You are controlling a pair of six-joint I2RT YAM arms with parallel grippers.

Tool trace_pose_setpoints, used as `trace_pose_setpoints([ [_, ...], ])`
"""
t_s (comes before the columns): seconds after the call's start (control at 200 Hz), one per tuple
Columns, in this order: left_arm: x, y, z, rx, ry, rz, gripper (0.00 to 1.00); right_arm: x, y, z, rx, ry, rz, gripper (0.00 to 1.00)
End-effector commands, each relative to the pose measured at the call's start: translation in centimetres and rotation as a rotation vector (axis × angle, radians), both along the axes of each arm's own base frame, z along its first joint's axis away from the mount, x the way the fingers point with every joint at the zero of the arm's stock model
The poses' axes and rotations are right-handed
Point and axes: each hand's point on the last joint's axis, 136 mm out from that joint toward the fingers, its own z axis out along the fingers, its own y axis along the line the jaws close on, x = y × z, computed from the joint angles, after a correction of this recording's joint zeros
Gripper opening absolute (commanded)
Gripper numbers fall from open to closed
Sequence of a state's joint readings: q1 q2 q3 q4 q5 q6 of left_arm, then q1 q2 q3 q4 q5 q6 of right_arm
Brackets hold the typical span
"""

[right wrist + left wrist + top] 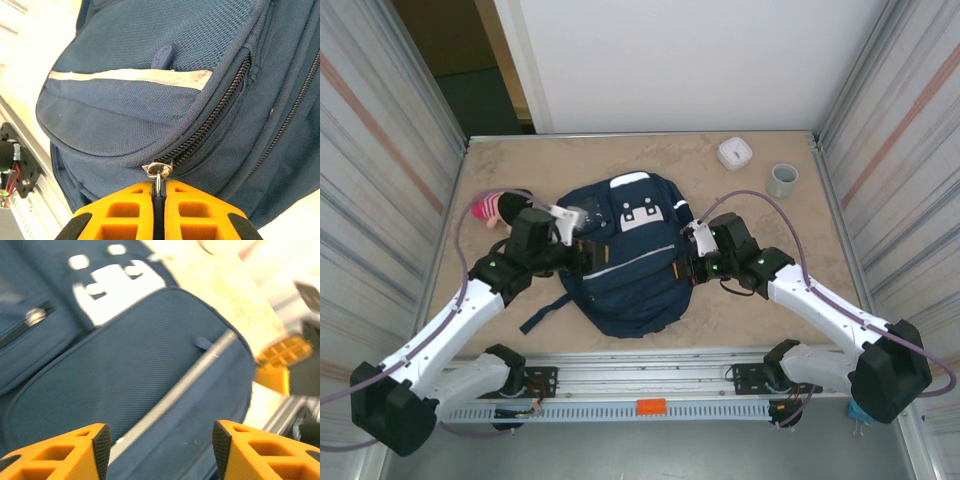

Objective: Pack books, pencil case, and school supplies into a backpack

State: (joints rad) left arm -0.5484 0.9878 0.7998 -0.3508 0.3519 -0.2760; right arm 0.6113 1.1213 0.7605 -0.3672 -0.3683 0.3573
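The navy-blue backpack [625, 250] lies flat in the middle of the table, white patch [640, 213] facing up. My right gripper [158, 192] is at its right side, shut on the metal zipper pull [158, 172] of the front pocket [130, 100]. The zipper track [220, 107] runs up and to the right from the slider. My left gripper [157, 442] hovers open over the backpack's left part, above a grey reflective strip [175, 390], with nothing between its fingers. The books and the small school supplies are out of view.
A white round device [734, 152] and a grey cup [782, 179] stand at the back right. A pink and red soft item [498, 209] lies left of the backpack behind my left arm. A loose strap [544, 312] trails from the backpack toward the front rail [650, 372].
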Motion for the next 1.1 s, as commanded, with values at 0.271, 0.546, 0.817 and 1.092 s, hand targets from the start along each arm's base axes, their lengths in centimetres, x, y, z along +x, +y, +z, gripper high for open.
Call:
trace_pose_setpoints([
  [0.271, -0.7, -9.9, -2.7, 0.391, -0.427, -0.478, 0.57, -0.4, 1.3, 1.8, 0.065, -0.014, 0.070, 0.00],
  [0.546, 1.7, -12.6, -5.4, 0.493, -0.453, -0.498, 0.14, -0.5, 0.8, 2.1, 0.067, -0.018, 0.064, 0.00],
  [0.817, -0.7, -9.9, -8.7, 0.572, -0.436, -0.601, 0.00, 3.6, -5.0, 0.2, 0.006, 0.034, -0.170, 0.00],
  [1.092, -3.3, -8.8, -10.1, 0.598, -0.422, -0.761, 0.00, 7.3, -7.2, -0.6, -0.087, -0.004, -0.251, 0.00],
])
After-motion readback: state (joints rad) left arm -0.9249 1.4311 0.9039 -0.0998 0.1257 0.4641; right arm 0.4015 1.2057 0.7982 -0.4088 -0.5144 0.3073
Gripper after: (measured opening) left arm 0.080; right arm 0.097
